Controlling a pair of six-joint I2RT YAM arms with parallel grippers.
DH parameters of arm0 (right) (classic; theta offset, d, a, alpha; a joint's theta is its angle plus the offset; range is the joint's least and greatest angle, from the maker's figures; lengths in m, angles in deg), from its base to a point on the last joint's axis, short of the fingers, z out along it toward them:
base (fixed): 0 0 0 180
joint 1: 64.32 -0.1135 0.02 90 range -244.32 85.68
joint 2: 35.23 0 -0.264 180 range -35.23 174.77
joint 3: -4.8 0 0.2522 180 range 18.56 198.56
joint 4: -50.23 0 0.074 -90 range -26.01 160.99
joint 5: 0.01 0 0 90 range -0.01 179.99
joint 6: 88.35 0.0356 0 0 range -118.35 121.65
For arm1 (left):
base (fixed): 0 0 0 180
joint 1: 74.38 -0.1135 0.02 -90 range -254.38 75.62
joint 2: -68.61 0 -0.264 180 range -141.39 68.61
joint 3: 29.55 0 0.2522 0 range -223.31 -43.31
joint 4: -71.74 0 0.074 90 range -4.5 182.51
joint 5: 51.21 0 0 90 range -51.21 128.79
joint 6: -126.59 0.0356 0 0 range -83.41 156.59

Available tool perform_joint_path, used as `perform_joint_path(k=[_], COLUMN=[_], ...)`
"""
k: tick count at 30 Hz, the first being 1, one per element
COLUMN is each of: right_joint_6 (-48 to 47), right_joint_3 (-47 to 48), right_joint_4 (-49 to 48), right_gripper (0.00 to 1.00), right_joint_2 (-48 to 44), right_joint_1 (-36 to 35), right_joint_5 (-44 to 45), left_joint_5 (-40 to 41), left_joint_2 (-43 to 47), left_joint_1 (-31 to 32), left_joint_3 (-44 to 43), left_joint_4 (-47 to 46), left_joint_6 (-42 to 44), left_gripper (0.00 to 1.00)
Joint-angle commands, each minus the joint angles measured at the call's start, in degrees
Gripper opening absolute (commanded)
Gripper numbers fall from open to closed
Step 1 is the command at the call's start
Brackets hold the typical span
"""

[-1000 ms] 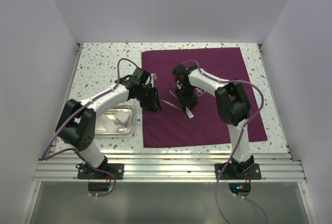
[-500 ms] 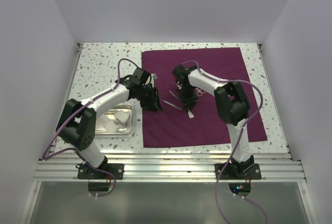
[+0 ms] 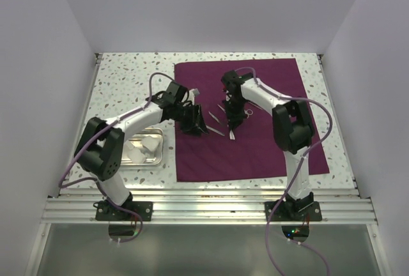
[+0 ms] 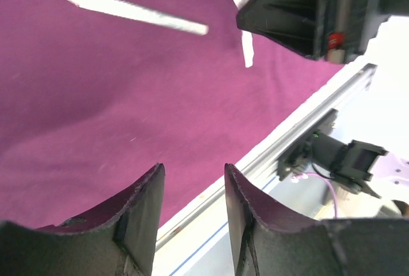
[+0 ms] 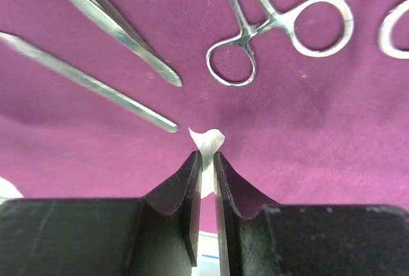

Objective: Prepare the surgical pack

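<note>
- Arms both rise from the near edge of the worktop (image 3: 128, 78) and bend inward, so we see their wrists facing each other over the purple cloth (image 3: 268, 142).
- Our left arm has its elbow out above the steel tray (image 3: 163, 151), its forearm slanting toward the cloth's left edge and its wrist tipped downward.
- The left tool (image 4: 193, 172) hangs over the cloth with its fingers apart, and we see nothing between them.
- Our right arm folds at the elbow above the cloth's right half; the forearm runs to the far middle of the cloth and the wrist turns downward.
- The right tool (image 5: 206, 156) has its fingers nearly together, clamped on a thin white gauze piece (image 5: 206, 140) whose tip pokes out past them, above the cloth.
- Scissors (image 5: 262, 25) with ring handles and tweezers (image 5: 134, 45) lie flat on the cloth just beyond that tool, with a second slim steel instrument (image 5: 89, 79) beside the tweezers.
- More white gauze (image 3: 150, 140) lies inside the tray, which sits on the worktop beside the cloth's left edge.
</note>
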State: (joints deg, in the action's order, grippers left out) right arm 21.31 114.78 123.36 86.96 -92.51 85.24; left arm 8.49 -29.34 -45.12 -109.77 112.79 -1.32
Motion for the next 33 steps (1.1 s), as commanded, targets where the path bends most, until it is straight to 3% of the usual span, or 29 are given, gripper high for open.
perform_joint_path(k=[1, 12, 22, 25, 30, 33], right_joint_6=[5.21, 14.09, 16.02, 16.55, 16.11, 15.24], right_joint_3=[4.75, 7.49, 4.41, 3.8, 3.62, 4.14], right_joint_4=[1.09, -1.54, -3.3, -3.91, -3.65, -2.87], right_gripper=[0.17, 0.17, 0.17, 0.17, 0.17, 0.27], right_joint_2=[-5.29, -7.41, -9.43, -9.87, -9.69, -9.34], right_joint_1=[1.38, 1.55, 1.64, 1.55, 1.55, 1.73], right_joint_5=[-5.7, -15.9, -18.8, -19.15, -19.42, -18.45], left_joint_5=[-5.11, -8.01, -6.44, -5.47, -4.59, -4.24], left_joint_2=[-1.71, -6.19, -9.71, -10.42, -10.33, -9.98], left_joint_1=[0.71, 3.53, 3.53, 3.35, 2.91, 2.56], left_joint_3=[-2.97, -5.26, -8.16, -8.87, -9.04, -8.78], left_joint_4=[-7.15, -16.03, -15.34, -14.19, -14.02, -11.83], left_joint_6=[-2.52, -7.79, -8.85, -8.93, -8.94, -8.06], left_gripper=[0.47, 0.42, 0.36, 0.3, 0.09, 0.0])
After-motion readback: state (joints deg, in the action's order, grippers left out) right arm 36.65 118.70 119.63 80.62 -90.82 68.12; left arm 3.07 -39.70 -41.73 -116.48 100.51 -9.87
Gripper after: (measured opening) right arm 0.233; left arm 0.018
